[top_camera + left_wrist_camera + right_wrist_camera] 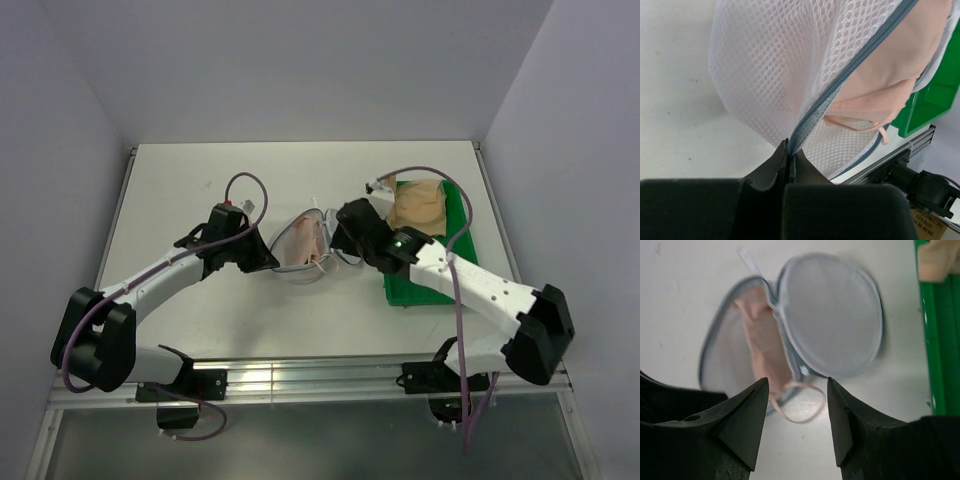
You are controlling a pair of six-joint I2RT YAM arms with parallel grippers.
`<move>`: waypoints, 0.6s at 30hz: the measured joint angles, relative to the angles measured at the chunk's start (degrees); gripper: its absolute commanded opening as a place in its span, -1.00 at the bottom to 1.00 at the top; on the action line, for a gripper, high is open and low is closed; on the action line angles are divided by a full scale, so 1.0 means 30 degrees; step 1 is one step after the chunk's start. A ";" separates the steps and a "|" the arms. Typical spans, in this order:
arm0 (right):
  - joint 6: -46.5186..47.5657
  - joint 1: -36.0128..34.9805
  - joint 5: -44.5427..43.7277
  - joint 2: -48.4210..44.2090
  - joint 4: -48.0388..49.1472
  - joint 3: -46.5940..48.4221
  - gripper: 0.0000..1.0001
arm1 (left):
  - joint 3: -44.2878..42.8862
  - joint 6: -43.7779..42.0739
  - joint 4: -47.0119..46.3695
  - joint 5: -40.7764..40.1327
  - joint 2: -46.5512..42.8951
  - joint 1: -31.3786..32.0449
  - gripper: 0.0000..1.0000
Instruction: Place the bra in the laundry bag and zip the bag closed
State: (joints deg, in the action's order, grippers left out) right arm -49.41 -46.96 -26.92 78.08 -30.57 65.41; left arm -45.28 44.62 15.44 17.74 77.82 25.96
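The white mesh laundry bag (303,243) lies open at the table's middle, its two round halves apart. It also shows in the right wrist view (832,315) and the left wrist view (775,65). The pale pink bra (760,335) lies in one half, and a thin strap loop (805,410) hangs out over the rim. The bra also shows in the left wrist view (890,75). My left gripper (790,147) is shut on the bag's grey zip rim (840,85). My right gripper (797,405) is open and empty, just above the strap loop, at the bag's right side (345,225).
A green rectangular tray (440,270) stands right of the bag and holds a darker tan garment (418,207). The tray's edge shows in the right wrist view (935,340). The table's metal front rail (300,375) runs along the near edge.
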 measured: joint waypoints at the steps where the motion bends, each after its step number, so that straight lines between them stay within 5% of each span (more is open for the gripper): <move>1: 0.0000 0.0102 0.0488 -0.0889 0.0291 -0.1151 0.15 | -0.0109 0.0000 0.0058 0.0044 0.0000 -0.0073 -1.00; 9: -0.0925 0.0277 0.3985 -0.3672 0.4160 -0.7796 0.04 | -0.0379 -0.0007 0.0124 0.0423 0.0000 -0.0146 -1.00; 18: -0.3045 0.0277 0.5938 -0.3701 1.0353 -1.1744 0.04 | -0.0510 -0.0138 0.0219 0.0525 0.0000 -0.0160 -1.00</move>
State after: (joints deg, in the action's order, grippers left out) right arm -58.54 -46.13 -9.10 66.98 0.49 30.17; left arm -46.81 44.21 16.10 19.31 77.82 25.47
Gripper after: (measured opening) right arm 0.522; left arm 0.035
